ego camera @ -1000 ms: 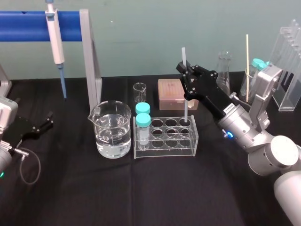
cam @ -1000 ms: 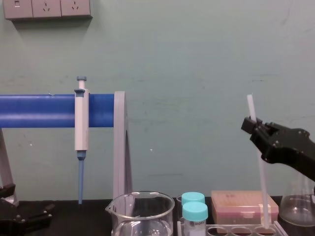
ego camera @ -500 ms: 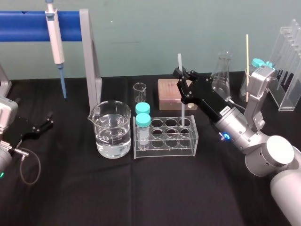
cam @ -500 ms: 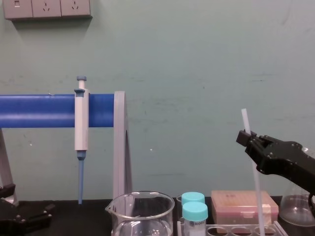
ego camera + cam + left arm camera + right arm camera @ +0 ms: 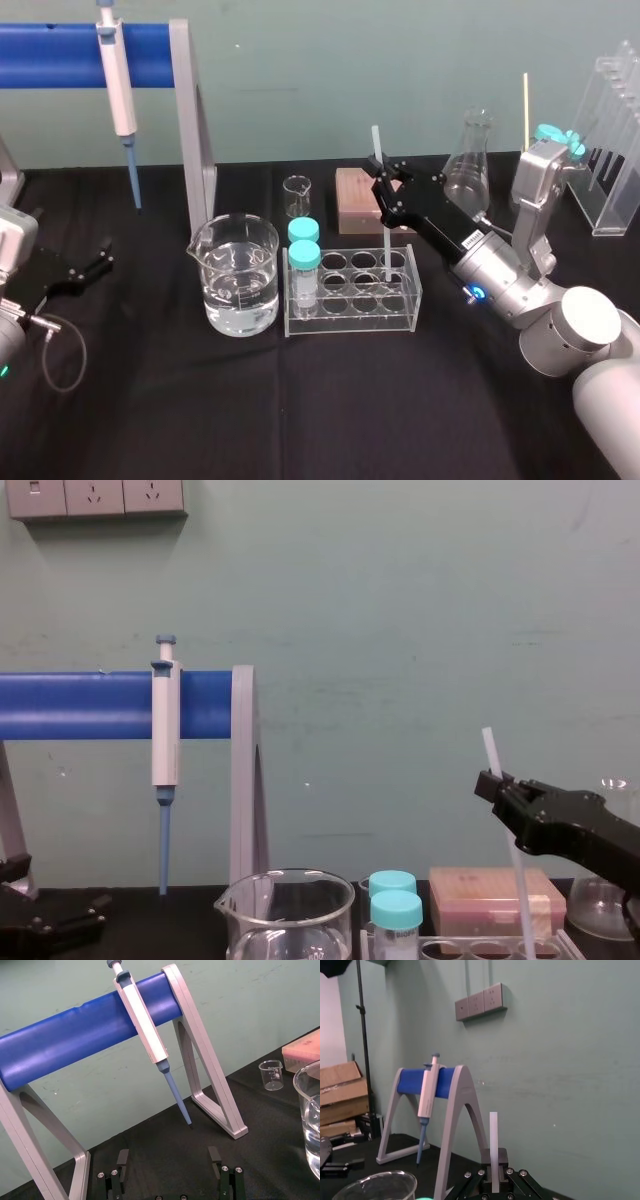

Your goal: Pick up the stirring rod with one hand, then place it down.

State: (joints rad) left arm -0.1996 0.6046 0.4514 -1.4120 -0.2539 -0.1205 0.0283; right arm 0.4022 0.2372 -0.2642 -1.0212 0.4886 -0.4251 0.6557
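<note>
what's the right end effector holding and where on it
The right end effector grips the upright stirring rod near its top end; the left end effector, parked left, holds nothing.

Beaker (image 5: pixel 238 275) w/ water L of tube rack (image 5: pixel 350 316); pipette (image 5: pixel 117 75) on stand (image 5: pixel 196 140)

No readable text. White label (image 5: pixel 467 241) on wrist behind right gripper (image 5: pixel 381 180): print too small to make out. Large beaker (image 5: pixel 238 280): white graduation marks on glass, numbers illegible. Small beaker (image 5: pixel 270 1075): faint graduation marks, likewise illegible.
</note>
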